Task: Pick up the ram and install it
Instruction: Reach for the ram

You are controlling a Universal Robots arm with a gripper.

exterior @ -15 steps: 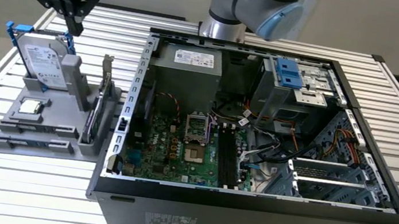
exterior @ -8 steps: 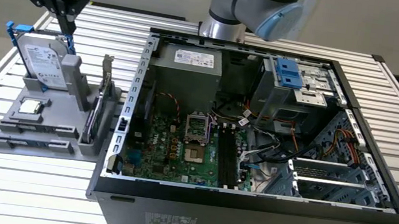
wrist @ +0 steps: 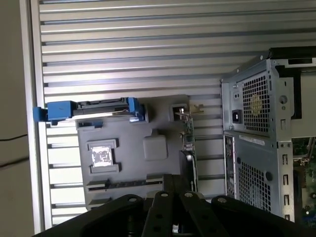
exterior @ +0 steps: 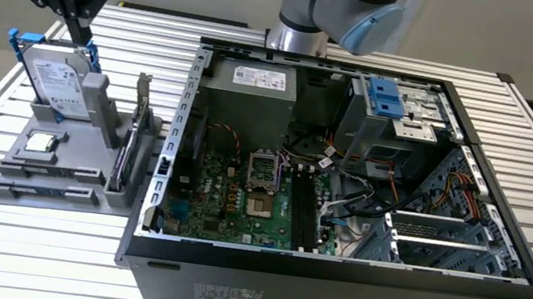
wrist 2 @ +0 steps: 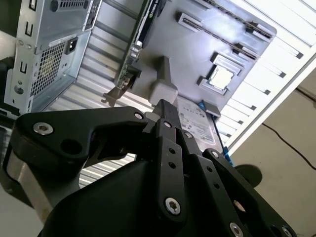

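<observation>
My gripper (exterior: 82,38) hangs at the exterior view's upper left with its fingers together and nothing between them. It is above the rear end of a grey parts holder (exterior: 84,199), just over a silver hard drive (exterior: 54,79) with a blue-handled bracket. The ram (exterior: 45,169) appears as a thin dark strip on edge in a long slot at the holder's front end, well away from the fingertips. In the first wrist view the same strip, the ram (wrist: 126,183), lies just ahead of my gripper (wrist: 177,181). The second wrist view has my gripper (wrist 2: 165,104) before the holder (wrist 2: 197,54).
The holder also carries a square silver processor chip (exterior: 41,141) and an upright green expansion card (exterior: 127,150). To the exterior view's right lies the open computer case (exterior: 330,297), with its motherboard (exterior: 238,208), black memory slots (exterior: 302,208) and loose cables. All rests on a slatted metal table (exterior: 16,248).
</observation>
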